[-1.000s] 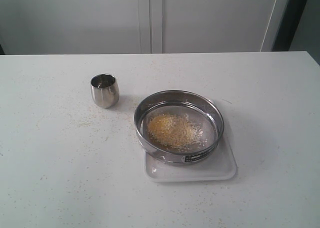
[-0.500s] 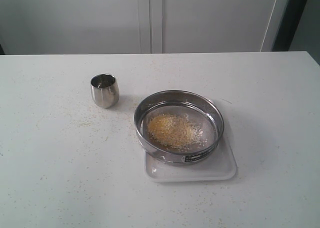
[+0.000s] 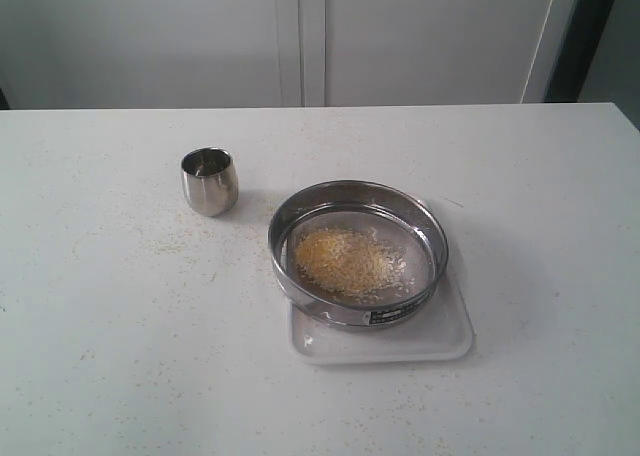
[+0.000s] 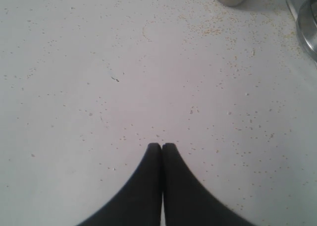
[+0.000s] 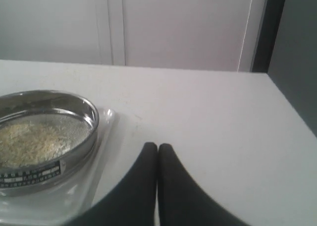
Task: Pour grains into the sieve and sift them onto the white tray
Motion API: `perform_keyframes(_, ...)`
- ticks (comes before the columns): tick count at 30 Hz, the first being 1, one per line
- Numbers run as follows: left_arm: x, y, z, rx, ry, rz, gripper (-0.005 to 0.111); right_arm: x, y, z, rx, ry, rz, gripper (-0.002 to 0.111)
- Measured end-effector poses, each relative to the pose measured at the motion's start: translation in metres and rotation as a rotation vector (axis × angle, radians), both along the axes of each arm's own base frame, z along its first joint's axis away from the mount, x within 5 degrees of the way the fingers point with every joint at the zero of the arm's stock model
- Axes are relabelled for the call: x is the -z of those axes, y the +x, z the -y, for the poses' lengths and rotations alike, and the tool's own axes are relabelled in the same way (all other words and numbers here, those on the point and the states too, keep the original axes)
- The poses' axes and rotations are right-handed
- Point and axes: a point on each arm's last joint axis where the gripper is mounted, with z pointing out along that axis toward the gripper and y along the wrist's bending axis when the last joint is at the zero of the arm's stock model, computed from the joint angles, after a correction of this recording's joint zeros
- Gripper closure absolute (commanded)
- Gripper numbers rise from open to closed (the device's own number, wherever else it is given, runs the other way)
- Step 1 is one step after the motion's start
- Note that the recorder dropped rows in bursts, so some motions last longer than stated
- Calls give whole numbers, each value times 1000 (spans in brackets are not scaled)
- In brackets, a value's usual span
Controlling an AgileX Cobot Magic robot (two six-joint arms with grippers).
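Nothing has shifted since a second ago: the sieve (image 3: 338, 314), the tray under it and the cup all sit just where they were, and neither arm shows in the exterior view. The sieve stands flat on the white tray (image 3: 445, 338) and covers most of it, so only the tray's near edge and right side show bare. The grains (image 3: 345, 259) lie inside the sieve in a low heap on the mesh, yellow toward the left and paler and rice-like toward the right. A small dark label (image 3: 392, 315) faces the camera on the sieve's near wall.

A steel cup (image 3: 210, 182) stands upright on the table (image 3: 110, 336), to the left of the sieve and a little farther back, apart from it. What the cup holds cannot be told. Stray specks (image 4: 213, 30) are scattered over the table, thickest near the foot of the cup.

The left claw (image 4: 161, 146) has its two black fingers pressed together with nothing between them. It is over bare, speckled table, and the cup and the sieve's rim show only at the edge of its view. The right claw (image 5: 157, 147) is likewise pressed together and empty — it is over the table near the tray's corner, on the sieve's right side.
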Motion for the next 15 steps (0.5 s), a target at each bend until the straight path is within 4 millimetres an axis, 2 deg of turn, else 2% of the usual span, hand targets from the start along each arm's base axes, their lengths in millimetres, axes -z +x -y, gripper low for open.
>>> perform_keyframes(6, 0, 0, 0, 0, 0, 0, 107, -10, 0, -1, -9, -61, 114, 108)
perform_keyframes(15, 0, 0, 0, 1, 1, 0, 107, -14, 0, -1, -10, -60, 162, 108)
